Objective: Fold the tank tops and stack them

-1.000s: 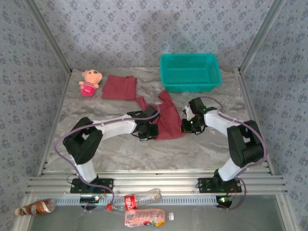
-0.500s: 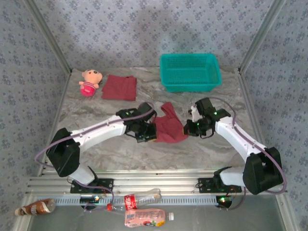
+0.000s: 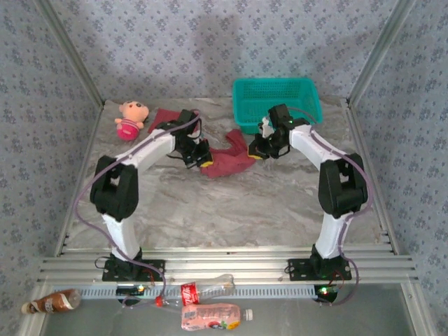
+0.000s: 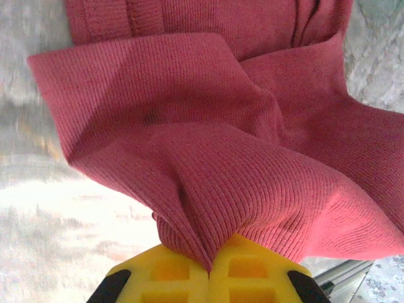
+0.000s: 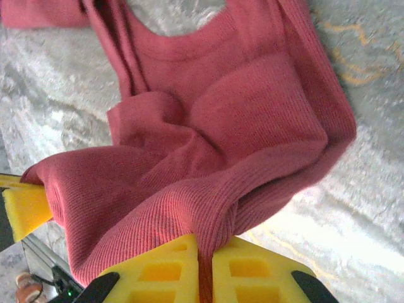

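A maroon tank top (image 3: 227, 161) hangs bunched between my two grippers over the far middle of the table. My left gripper (image 3: 201, 158) is shut on its left edge. In the left wrist view the yellow fingers (image 4: 252, 278) pinch a fold of the ribbed cloth (image 4: 208, 126). My right gripper (image 3: 257, 151) is shut on the right edge, and cloth (image 5: 233, 126) is clamped between its yellow pads (image 5: 158, 274), with the neckline and straps trailing on the marble. A second tank top (image 3: 161, 116) lies folded at the back left, partly behind my left arm.
A teal mesh basket (image 3: 276, 105) stands at the back right, just behind my right gripper. A pink plush doll (image 3: 131, 119) sits at the back left beside the folded top. Metal frame posts line both sides. Bottles (image 3: 210, 316) lie below the table's front rail.
Both arms have swung from mid-table toward the back, carrying the tank top's near edge with them. The cloth, low at mid-table a second ago, is now bunched and lifted near the basket.
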Robot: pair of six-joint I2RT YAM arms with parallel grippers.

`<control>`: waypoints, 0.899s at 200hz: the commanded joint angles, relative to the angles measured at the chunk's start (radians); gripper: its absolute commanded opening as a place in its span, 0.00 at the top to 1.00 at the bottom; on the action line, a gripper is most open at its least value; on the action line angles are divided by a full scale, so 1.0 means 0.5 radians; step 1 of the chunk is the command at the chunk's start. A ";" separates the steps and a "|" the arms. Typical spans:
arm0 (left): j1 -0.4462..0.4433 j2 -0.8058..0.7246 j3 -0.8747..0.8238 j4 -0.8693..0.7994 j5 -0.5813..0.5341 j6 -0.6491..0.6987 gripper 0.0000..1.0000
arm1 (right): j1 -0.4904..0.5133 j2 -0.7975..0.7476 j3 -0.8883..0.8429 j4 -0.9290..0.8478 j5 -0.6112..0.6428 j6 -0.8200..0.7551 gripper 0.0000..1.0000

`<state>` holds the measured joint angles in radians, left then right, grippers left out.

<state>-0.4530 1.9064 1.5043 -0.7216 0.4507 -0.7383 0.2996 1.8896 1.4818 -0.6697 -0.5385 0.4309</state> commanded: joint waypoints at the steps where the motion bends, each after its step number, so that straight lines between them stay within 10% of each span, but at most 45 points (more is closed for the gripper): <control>1: 0.067 0.145 0.160 -0.079 0.155 0.178 0.96 | -0.036 0.111 0.124 0.037 0.006 0.070 0.87; 52: -0.050 0.064 0.160 -0.246 0.099 0.248 0.99 | -0.018 0.014 0.002 0.047 -0.043 -0.026 0.89; 117: -0.577 -0.570 -0.735 0.072 -0.075 -0.320 0.99 | -0.007 -0.790 -0.978 -0.180 0.079 -0.076 0.90; 180: -0.880 -0.871 -0.888 0.171 -0.097 -0.742 0.98 | 0.034 -1.267 -1.124 -0.504 0.088 0.047 0.90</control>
<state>-0.8921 1.5475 1.0565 -0.6518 0.4149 -1.0161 0.3019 1.3125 0.9150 -0.8257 -0.5003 0.4213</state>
